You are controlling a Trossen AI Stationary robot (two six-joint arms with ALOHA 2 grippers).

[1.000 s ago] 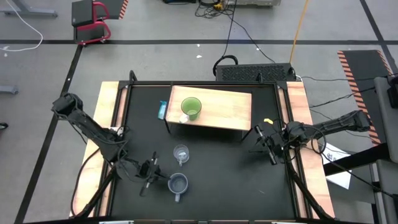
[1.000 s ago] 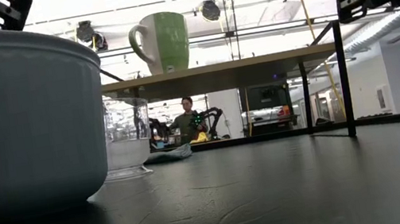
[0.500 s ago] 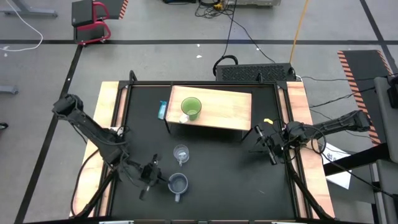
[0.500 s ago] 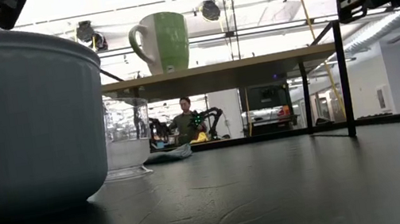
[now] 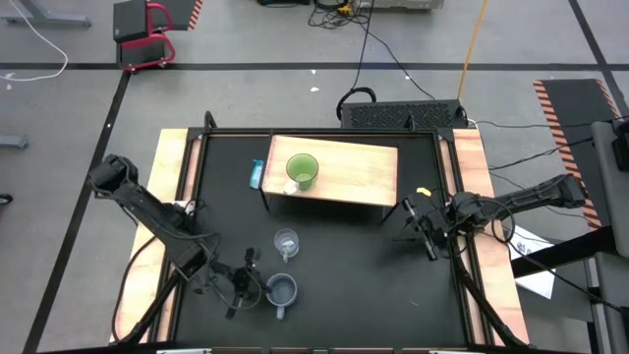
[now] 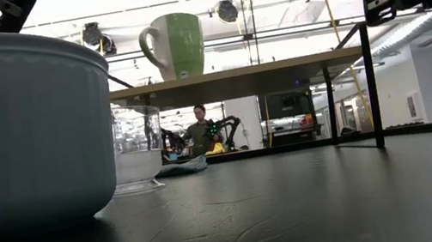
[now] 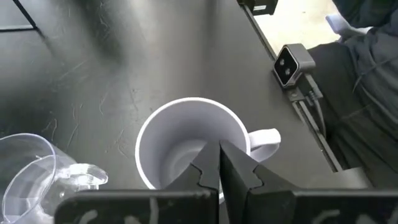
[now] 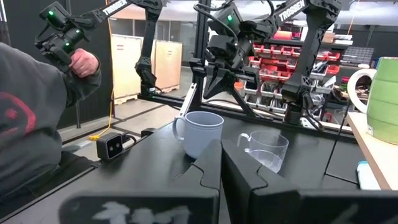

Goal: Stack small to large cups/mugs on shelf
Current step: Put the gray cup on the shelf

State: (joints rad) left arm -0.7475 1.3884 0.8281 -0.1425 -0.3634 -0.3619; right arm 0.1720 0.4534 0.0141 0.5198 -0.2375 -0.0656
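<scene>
Hovering clenched, the left hand (image 5: 239, 280) sits just beside the grey mug (image 5: 282, 290) near the tabletop's (image 5: 373, 285) front edge; right hand (image 5: 418, 222) clenched, well apart.

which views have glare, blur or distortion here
Low view: the grey-blue mug sits so close that it bulges huge, and bright ceiling light washes out the room behind the lime-green mug. Left wrist view: the far tabletop is smeared soft. High view: evenly lit, and the clear glass cup is faint against the black table.
</scene>
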